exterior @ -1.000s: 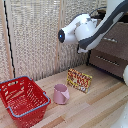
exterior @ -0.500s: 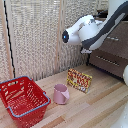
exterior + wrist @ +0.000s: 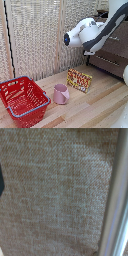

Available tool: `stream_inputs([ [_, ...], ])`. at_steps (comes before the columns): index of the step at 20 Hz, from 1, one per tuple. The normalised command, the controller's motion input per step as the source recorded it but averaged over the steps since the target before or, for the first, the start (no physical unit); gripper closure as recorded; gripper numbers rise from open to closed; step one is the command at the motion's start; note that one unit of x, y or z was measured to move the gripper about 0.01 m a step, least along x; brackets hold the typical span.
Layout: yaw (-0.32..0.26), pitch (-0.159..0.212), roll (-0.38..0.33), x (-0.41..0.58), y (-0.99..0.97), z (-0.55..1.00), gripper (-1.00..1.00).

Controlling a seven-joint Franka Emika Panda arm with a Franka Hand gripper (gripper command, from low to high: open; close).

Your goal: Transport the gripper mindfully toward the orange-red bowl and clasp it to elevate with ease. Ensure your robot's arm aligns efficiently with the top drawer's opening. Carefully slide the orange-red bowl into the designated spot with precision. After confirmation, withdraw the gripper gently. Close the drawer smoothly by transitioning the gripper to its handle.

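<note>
The orange-red bowl is out of view in both views. My robot's arm (image 3: 95, 32), thick and white, reaches in from the upper right of the exterior view, across the front of the brown dresser (image 3: 114, 52). The arm hides most of the top drawer, but its silver handle shows just right of the arm. A silver bar (image 3: 107, 60) shows on a lower drawer front. The hand itself cannot be made out in the exterior view. The wrist view is filled with woven beige fabric (image 3: 55, 193), with a dark sliver (image 3: 1, 178) at the left edge and a wide metal bar along the right.
A big red plastic basket (image 3: 22, 100) stands at the exterior view's lower left. A pink cup (image 3: 61, 94) and an orange-yellow box (image 3: 79, 80) sit on the wooden table. A woven screen (image 3: 37, 35) forms the back wall. A drawer's metal handle (image 3: 114, 193) runs past the wrist camera.
The arm's rounded joint has shifted slightly toward the exterior view's right. Basket, cup and box have not moved.
</note>
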Motion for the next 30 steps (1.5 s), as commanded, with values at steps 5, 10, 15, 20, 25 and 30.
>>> stream_inputs([
  [5, -0.005, -0.005, 0.000, 0.000, 0.00, 0.05, 1.00],
  [10, 0.012, -0.002, 0.008, 0.000, 0.00, 0.01, 1.00],
  [15, 0.000, -0.009, 0.004, 0.000, -0.10, 0.10, 1.00],
  [20, 0.000, -0.001, 0.026, 0.019, -0.47, 0.36, 1.00],
  [25, 0.000, 0.032, 0.074, 0.063, -0.66, 0.58, 1.00],
  [30, 0.000, 0.081, 0.090, 0.032, -0.57, 0.76, 1.00],
])
